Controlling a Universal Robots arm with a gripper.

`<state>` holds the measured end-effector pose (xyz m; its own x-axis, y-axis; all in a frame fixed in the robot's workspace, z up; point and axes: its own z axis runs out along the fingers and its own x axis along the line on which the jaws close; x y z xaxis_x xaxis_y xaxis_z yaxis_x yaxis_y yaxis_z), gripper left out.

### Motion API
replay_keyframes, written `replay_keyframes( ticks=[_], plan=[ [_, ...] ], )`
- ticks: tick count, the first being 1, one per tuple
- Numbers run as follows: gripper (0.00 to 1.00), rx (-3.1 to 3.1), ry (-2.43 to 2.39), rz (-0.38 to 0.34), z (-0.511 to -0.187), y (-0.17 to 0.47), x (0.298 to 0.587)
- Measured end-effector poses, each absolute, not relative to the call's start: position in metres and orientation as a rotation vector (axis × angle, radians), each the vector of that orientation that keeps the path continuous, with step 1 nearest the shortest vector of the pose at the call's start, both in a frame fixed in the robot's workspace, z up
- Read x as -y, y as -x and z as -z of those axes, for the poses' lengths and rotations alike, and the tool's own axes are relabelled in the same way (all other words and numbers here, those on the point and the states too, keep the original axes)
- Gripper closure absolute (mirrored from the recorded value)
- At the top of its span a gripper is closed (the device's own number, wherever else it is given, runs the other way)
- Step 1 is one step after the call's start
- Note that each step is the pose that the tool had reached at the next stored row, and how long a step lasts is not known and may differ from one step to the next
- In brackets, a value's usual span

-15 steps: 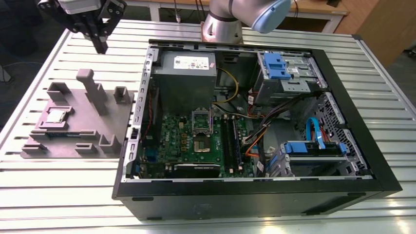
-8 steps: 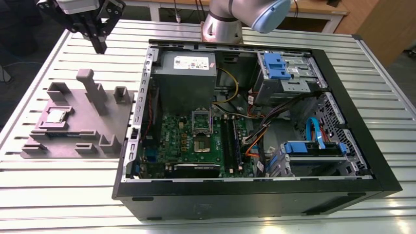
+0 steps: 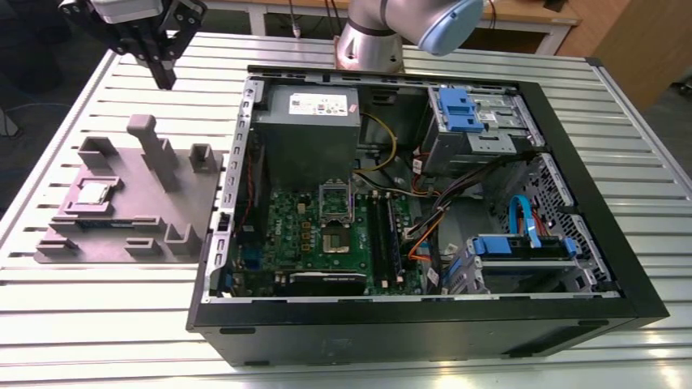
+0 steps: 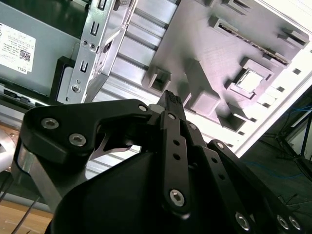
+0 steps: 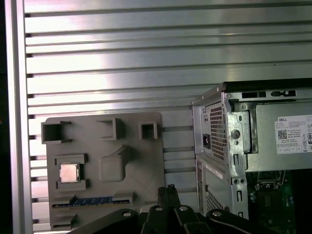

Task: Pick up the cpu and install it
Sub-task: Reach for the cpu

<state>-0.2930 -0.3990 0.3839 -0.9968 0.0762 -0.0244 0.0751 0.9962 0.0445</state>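
I see the gripper (image 3: 165, 77) hanging fingers-down with its tips pinched together on nothing, high over open table (image 3: 97, 324) slats, well apart from the cpu (image 3: 94, 193) and the grey tray's (image 3: 151, 223) edge.

Open computer case and grey fixture board on a slatted metal table

The black computer case (image 3: 433, 328) lies open on the slatted table (image 3: 108, 324); inside it are a grey power supply (image 3: 308, 121), a green motherboard (image 3: 297, 235), blue drive brackets (image 3: 459, 105) and loose cables (image 3: 381, 142); the grey fixture board (image 3: 200, 198) lies just beside the case at the exterior view's left; in the first wrist view, a long dark memory stick (image 5: 92, 201) sits in a slot of the board.
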Motion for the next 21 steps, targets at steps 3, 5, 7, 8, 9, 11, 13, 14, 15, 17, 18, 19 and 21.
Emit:
replay_keyframes(
  ticks=[3,5,7,8,9,11,13,14,15,17,18,19,21],
  plan=[
    [0.89,-3.112,-0.118,-0.068,-0.3839,0.2937,0.3989],
    [0.89,-3.112,-0.118,-0.068,-0.3838,0.2941,0.3989],
    [0.89,-3.112,-0.118,-0.068,-0.3838,0.2946,0.3989],
    [0.89,-3.113,-0.118,-0.068,-0.3838,0.2948,0.3989],
    [0.89,-3.112,-0.118,-0.068,-0.3838,0.2951,0.3989],
    [0.89,-3.113,-0.118,-0.068,-0.3838,0.2956,0.399],
    [0.89,-3.112,-0.118,-0.068,-0.3838,0.2961,0.399],
    [0.89,-3.113,-0.118,-0.068,-0.3838,0.2963,0.3989],
    [0.89,-3.113,-0.118,-0.068,-0.3838,0.2965,0.3989],
    [0.89,-3.112,-0.118,-0.068,-0.3837,0.2969,0.3989],
    [0.89,-3.112,-0.118,-0.068,-0.3837,0.2971,0.3989],
    [0.89,-3.113,-0.118,-0.068,-0.3837,0.2973,0.3989],
    [0.89,-3.113,-0.118,-0.068,-0.3837,0.2977,0.3989]
  ],
)
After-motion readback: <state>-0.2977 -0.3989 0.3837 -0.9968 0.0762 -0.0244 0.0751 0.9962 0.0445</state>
